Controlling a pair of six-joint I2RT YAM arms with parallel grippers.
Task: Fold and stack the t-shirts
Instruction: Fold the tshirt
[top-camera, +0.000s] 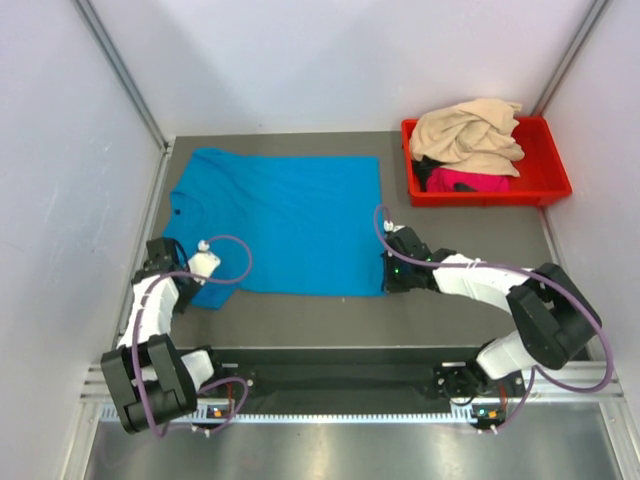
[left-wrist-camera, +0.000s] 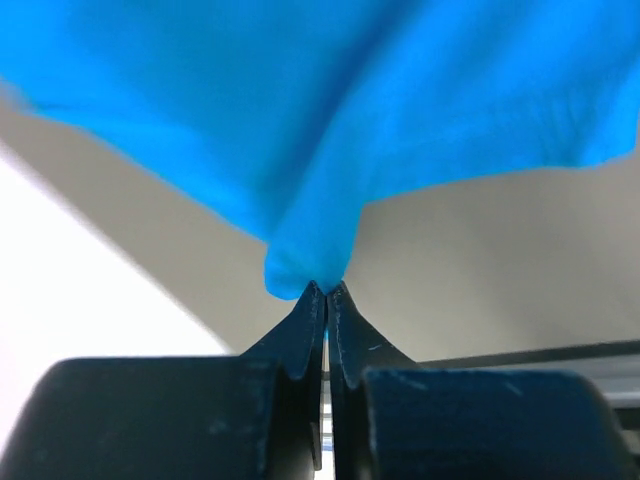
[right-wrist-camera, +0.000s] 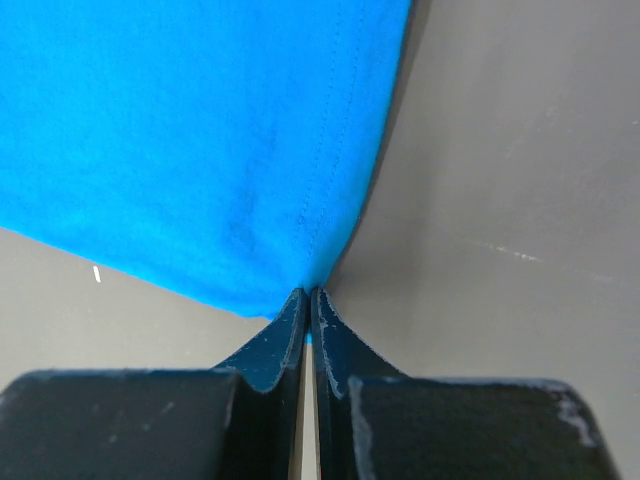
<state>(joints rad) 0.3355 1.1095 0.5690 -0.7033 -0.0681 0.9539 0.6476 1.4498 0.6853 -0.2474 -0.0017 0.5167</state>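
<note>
The turquoise-blue t-shirt (top-camera: 280, 220) lies spread flat on the dark table. My left gripper (top-camera: 197, 285) is shut on the shirt's near left corner (left-wrist-camera: 305, 265), which bunches at the fingertips. My right gripper (top-camera: 386, 285) is shut on the shirt's near right hem corner (right-wrist-camera: 300, 270). The beige-tan t-shirt (top-camera: 468, 132) lies crumpled in the red bin, on top of the magenta-pink t-shirt (top-camera: 468, 181).
The red plastic bin (top-camera: 545, 190) stands at the back right of the table. White walls close in the left, back and right sides. A metal rail runs along the near edge by the arm bases.
</note>
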